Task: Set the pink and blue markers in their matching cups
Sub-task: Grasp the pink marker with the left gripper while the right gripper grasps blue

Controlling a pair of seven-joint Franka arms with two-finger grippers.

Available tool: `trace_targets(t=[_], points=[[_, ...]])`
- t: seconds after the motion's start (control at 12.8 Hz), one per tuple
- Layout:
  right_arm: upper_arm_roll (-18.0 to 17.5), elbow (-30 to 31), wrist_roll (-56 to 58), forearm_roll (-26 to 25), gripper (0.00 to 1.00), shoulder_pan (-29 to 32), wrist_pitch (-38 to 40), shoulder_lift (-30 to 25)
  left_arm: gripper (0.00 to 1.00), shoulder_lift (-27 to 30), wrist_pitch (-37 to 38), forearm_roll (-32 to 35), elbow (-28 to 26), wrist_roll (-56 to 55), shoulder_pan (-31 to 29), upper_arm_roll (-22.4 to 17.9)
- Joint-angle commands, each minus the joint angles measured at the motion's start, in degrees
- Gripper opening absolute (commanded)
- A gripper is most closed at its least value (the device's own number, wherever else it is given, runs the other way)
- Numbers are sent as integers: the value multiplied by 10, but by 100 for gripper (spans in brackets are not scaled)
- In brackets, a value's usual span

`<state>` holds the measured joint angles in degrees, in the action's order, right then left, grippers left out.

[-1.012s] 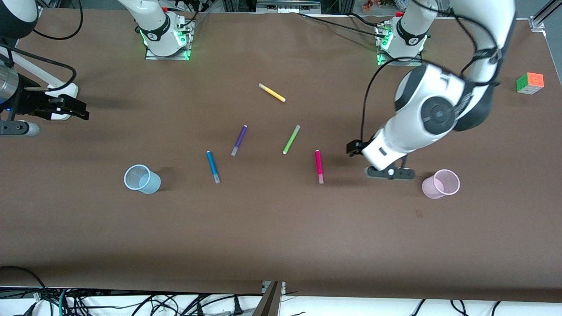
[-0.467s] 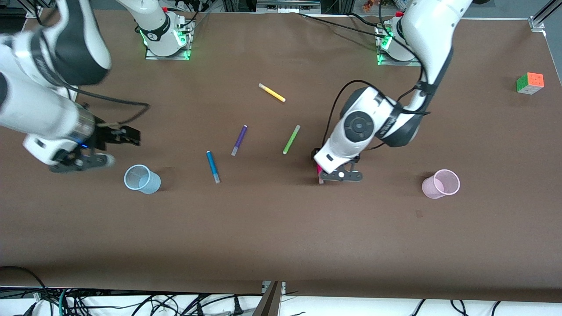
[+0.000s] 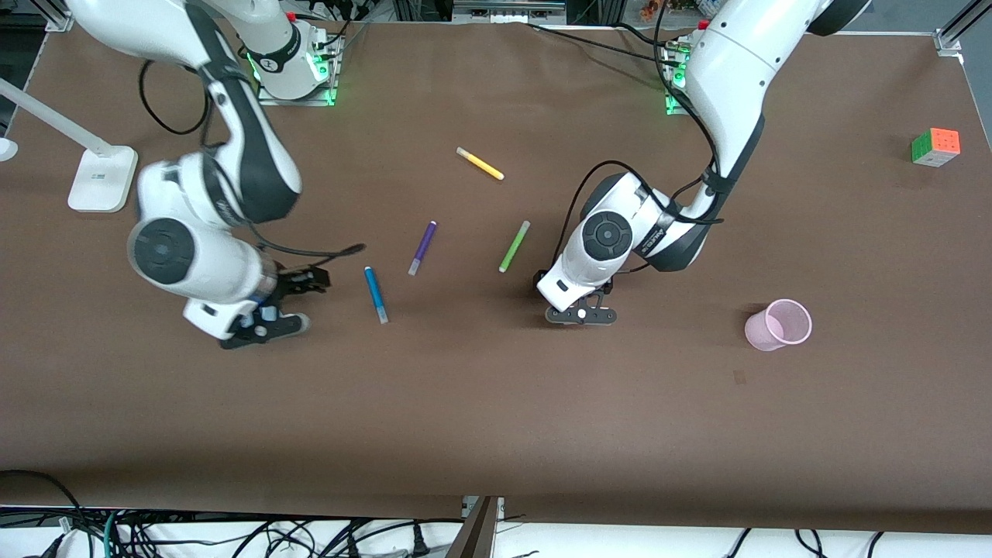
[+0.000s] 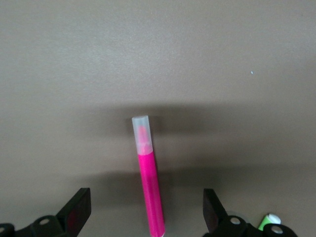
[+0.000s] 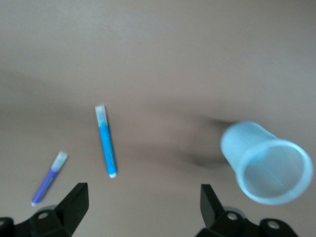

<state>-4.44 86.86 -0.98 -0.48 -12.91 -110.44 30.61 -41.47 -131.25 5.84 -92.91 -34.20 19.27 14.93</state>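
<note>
The pink marker (image 4: 148, 173) lies flat on the brown table between the open jaws of my left gripper (image 4: 146, 210), which hovers low over it; in the front view the left gripper (image 3: 580, 315) hides it. The blue marker (image 3: 375, 294) lies flat beside my right gripper (image 3: 262, 327) and also shows in the right wrist view (image 5: 106, 140). The right gripper (image 5: 143, 202) is open and empty. It hovers over the upright pale blue cup (image 5: 266, 163), which it hides in the front view. The pale pink cup (image 3: 778, 325) stands toward the left arm's end.
A purple pen (image 3: 422, 247), a lime-green pen (image 3: 514, 246) and a yellow pen (image 3: 480, 163) lie farther from the front camera than the markers. A Rubik's cube (image 3: 935, 146) sits at the left arm's end. A white lamp base (image 3: 101, 180) stands at the right arm's end.
The left gripper moved from beside the pink cup to over the pink marker. The right arm swung in from the table's end to over the blue cup.
</note>
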Motion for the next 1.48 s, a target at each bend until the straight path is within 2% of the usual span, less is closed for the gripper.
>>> trace_targets(t=[0.0, 0.31, 0.47, 0.62, 0.93, 1.09, 1.25, 1.32, 1.4], points=[[1, -10, -3, 2, 100, -14, -51, 44, 100, -23, -26, 17, 9, -13, 10, -6], [2, -1, -3, 3, 100, -47, -126, 102, 100, -39, -45, 17, 7, -14, 15, -9], [2, 21, -16, 3, 100, -53, -162, 108, 99, -40, -45, 17, 6, -14, 15, -10], [2, 40, -16, 2, 100, -55, -199, 117, 54, -42, -45, 17, 5, -14, 14, -11], [2, 67, -16, 2, 98, -61, -232, 119, 15, -41, -45, 17, 5, -30, 14, -13], [2, 67, -12, 2, 82, -62, -232, 120, 0, -38, -44, 17, 6, -41, 14, -13], [2, 67, -13, 2, 66, -68, -232, 124, 0, -25, -38, 17, 8, -40, 7, -13], [2, 67, -16, 2, 42, -69, -232, 124, 0, -15, -31, 17, 10, -39, 4, -13], [2, 67, -15, 2, 26, -70, -232, 124, 0, 0, -3, 17, 14, -36, -6, -12]])
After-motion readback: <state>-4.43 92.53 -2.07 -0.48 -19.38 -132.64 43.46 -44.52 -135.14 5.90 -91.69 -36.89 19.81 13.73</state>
